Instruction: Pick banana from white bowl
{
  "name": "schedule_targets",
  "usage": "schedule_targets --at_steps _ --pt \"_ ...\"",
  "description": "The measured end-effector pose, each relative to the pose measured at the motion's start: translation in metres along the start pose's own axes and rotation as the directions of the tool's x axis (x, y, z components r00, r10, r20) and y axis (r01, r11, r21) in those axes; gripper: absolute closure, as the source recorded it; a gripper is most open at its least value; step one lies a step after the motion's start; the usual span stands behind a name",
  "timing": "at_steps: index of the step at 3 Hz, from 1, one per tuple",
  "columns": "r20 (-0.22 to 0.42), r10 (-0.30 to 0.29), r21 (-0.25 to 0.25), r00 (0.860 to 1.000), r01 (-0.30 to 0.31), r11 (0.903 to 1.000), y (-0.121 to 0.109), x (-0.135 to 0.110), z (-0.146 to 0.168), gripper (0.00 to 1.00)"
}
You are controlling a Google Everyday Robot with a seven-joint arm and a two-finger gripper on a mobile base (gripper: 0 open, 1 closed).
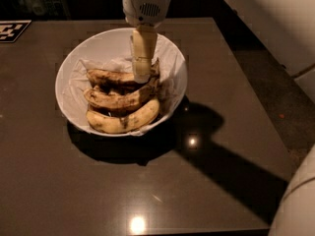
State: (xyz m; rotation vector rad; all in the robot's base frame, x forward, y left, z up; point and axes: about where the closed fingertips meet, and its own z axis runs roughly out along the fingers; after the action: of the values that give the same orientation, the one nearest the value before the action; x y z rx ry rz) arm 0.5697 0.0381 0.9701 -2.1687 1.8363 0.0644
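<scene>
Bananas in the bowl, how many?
3, all in the white bowl: far banana with the hand at its end, middle banana, near banana. Paper lining could hide more.

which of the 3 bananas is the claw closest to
The back banana, the darkest: the claw hangs at its right end. The middle banana and front banana lie nearer the camera.

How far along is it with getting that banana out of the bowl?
Done: nothing yet. The gripper is still above the white bowl, its tip over the right end of the rearmost, darkest banana. In hand: the reach. Left: getting hold of it, the lift. That banana lies on the paper beside the middle banana and the front banana; nothing is raised yet.
</scene>
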Motion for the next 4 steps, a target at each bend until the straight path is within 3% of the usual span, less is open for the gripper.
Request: schedule_targets --at_steps 1,2,3,4 --pt "0.003 -0.022 -0.027 1.000 0.022 0.9994 0.001 -0.019 0.007 0.18" --pt "0.012 -0.032 -0.056 0.999 0.032 0.9979 0.003 -0.032 0.014 0.28" --pt "0.025 -0.031 -0.077 0.999 0.033 0.9965 0.004 -0.039 0.020 0.35" --pt "0.033 -0.021 -0.105 0.999 0.024 0.9942 0.004 -0.038 0.030 0.35"
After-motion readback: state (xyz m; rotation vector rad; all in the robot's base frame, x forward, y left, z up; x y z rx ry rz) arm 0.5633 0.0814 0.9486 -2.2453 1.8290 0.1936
